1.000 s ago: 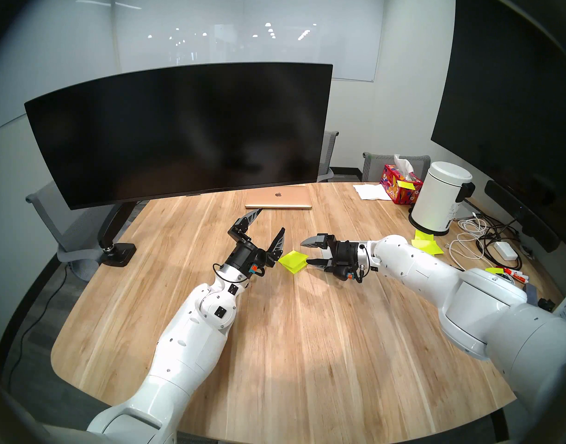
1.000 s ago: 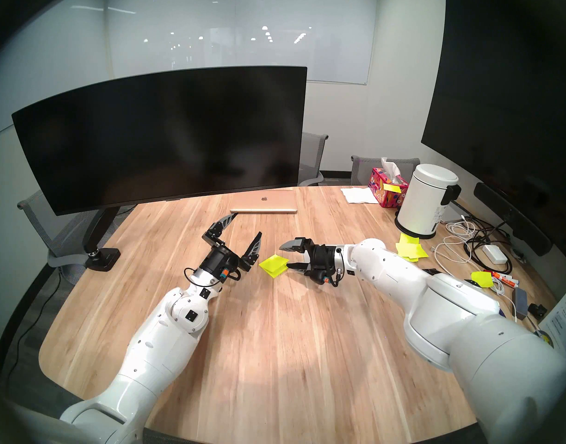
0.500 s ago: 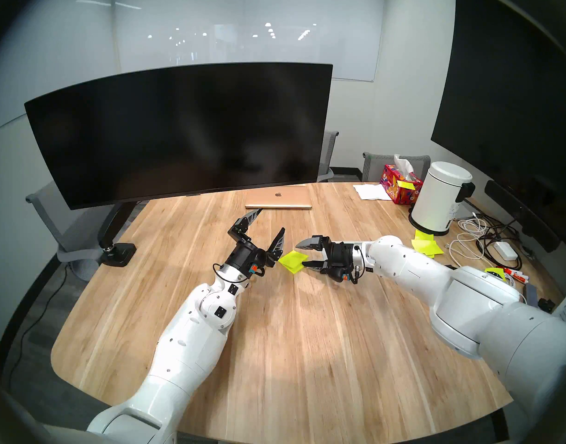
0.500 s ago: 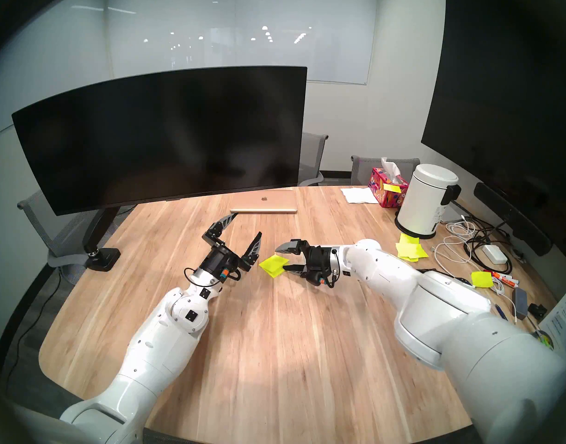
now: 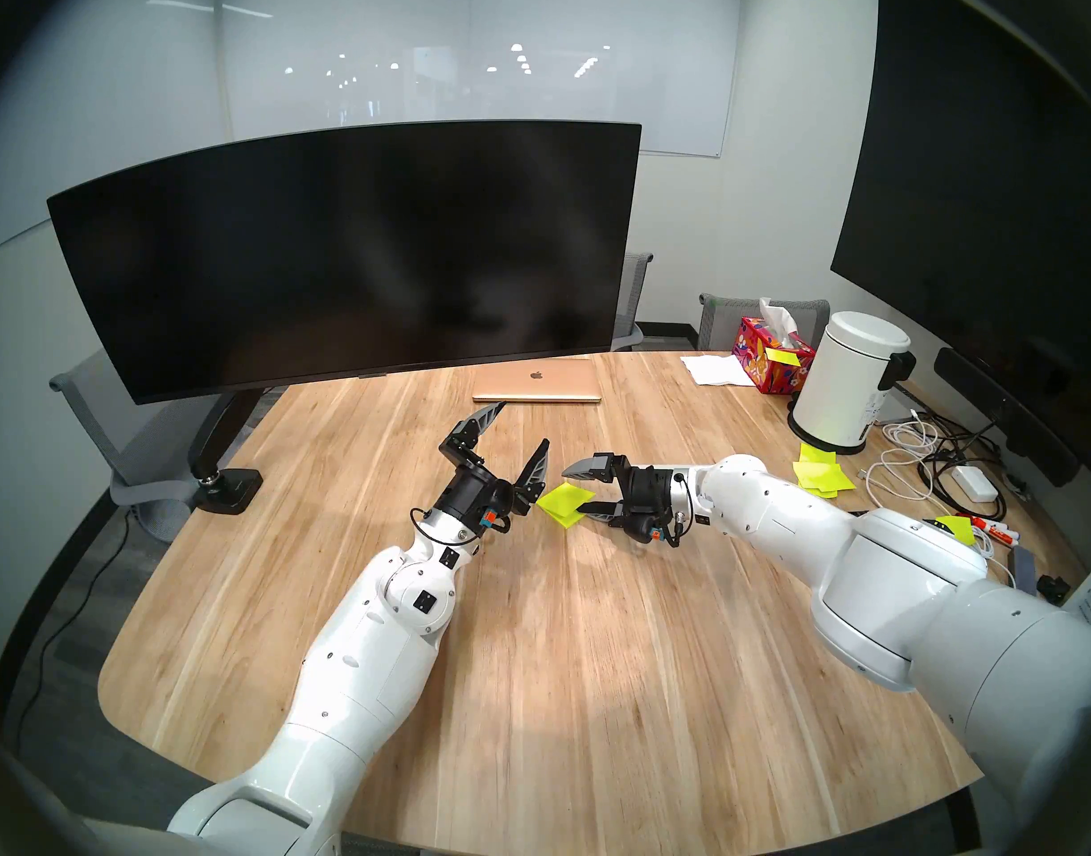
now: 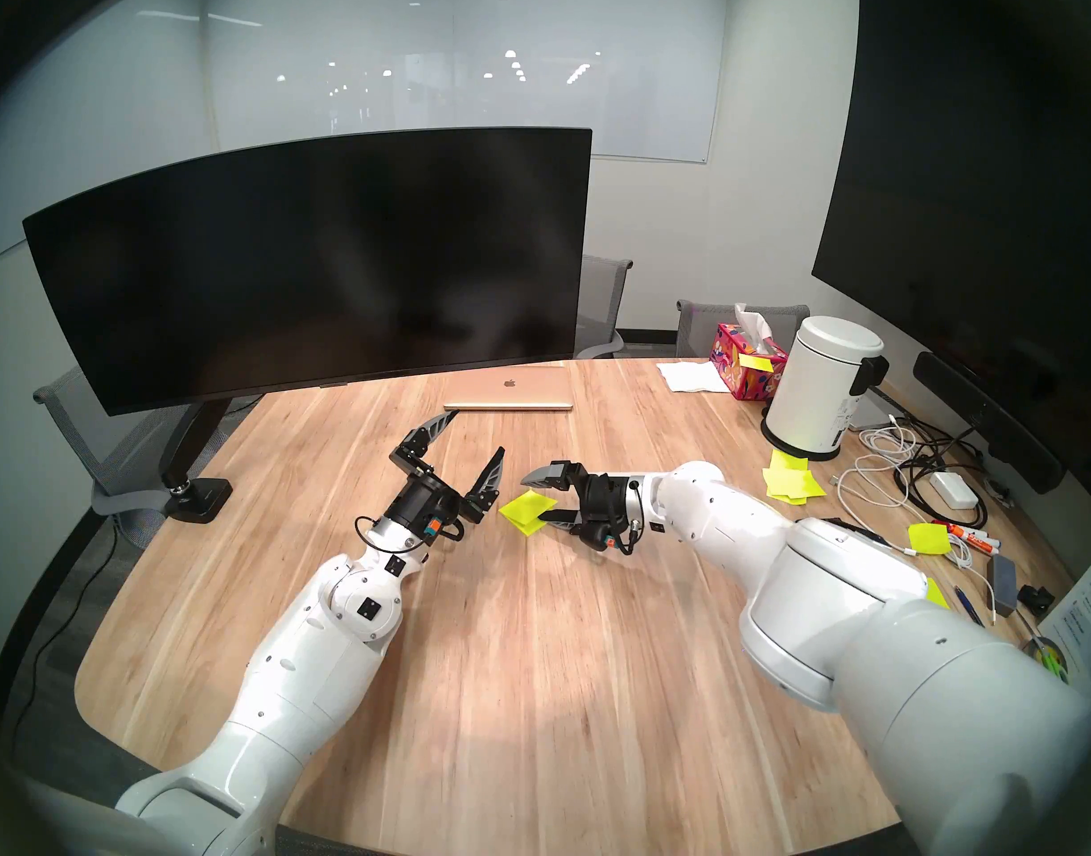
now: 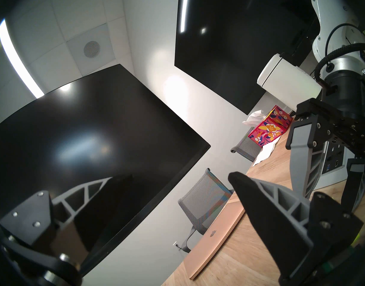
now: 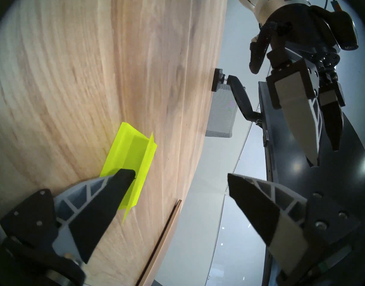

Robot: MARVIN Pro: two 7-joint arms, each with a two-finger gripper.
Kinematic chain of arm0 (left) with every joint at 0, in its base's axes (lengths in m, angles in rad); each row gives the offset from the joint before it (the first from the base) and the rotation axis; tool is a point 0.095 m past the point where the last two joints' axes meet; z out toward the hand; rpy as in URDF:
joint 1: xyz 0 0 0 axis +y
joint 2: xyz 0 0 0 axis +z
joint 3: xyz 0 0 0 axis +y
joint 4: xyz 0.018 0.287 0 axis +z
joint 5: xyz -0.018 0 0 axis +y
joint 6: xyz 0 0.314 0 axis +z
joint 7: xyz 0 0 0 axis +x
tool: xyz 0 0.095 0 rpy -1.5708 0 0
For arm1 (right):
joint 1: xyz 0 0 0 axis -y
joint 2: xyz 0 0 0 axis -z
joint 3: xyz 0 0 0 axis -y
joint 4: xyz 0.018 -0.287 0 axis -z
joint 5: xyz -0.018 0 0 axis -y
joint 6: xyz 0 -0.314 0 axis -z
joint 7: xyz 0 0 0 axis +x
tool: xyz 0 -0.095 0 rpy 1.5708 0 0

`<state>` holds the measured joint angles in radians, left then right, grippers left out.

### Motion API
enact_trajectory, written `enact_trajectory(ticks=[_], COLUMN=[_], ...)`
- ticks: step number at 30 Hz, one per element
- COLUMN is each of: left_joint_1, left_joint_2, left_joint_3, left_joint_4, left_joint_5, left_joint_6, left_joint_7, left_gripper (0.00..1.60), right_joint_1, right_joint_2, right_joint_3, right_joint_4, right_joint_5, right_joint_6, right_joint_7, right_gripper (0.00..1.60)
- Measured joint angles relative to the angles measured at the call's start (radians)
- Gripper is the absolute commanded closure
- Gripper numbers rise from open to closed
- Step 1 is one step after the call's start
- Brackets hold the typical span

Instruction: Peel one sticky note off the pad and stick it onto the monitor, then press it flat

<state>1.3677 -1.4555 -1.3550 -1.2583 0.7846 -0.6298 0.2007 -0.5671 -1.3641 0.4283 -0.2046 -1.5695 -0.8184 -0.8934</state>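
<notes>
Pad [image 5: 564, 504] between the two gaping end effectors [image 5: 575, 491]

The pad [image 5: 564, 504] lies on the table [image 5: 592, 682], before the monitor [image 5: 345, 255], laptop [image 5: 536, 386] behind it

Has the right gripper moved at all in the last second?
Yes. The right gripper has crept toward the view's left, over the pad, which lies where it did; its lower finger now overlaps the pad's edge.
</notes>
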Motion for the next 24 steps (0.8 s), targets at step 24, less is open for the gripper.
enact_trajectory(ticks=[24], left_joint_1=[0.0], left_joint_2=[0.0], left_joint_3=[0.0], left_joint_4=[0.0], left_joint_5=[0.0], left_joint_6=[0.0], left_joint_7=[0.0], left_gripper=[0.0], right_joint_1=[0.023], right_joint_2=[-0.042], right_joint_3=[0.001], right_joint_4=[0.072], right_joint_5=[-0.02], right_joint_6=[-0.015], right_joint_7=[0.006], right_gripper=[0.0])
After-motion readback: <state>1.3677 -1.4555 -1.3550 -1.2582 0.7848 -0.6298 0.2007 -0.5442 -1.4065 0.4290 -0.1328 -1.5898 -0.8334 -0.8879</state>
